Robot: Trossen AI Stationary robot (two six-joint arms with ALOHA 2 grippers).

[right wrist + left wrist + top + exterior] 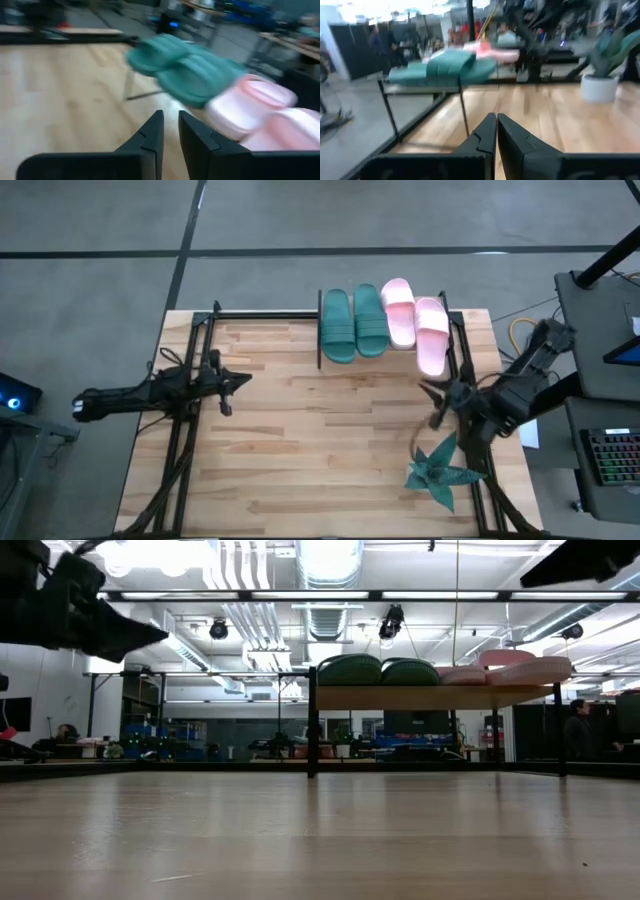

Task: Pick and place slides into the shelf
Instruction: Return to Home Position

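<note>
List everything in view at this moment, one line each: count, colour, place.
green slides: two, dark teal, side by side on the shelf's left half
pink slides: two, pale pink, on the shelf to the right of the green pair, the outer one set nearer the table's front
shelf: one, light wood with black uprights, at the table's far edge
plant: one, teal, spiky, near the table's front right
table: one, light wood
keyboard: one, dark, beside the table on the right
person: one, dark clothes, in the room behind
left gripper: shut, empty, above the table's left side
right gripper: fingers a little apart, empty, between shelf and plant
</note>
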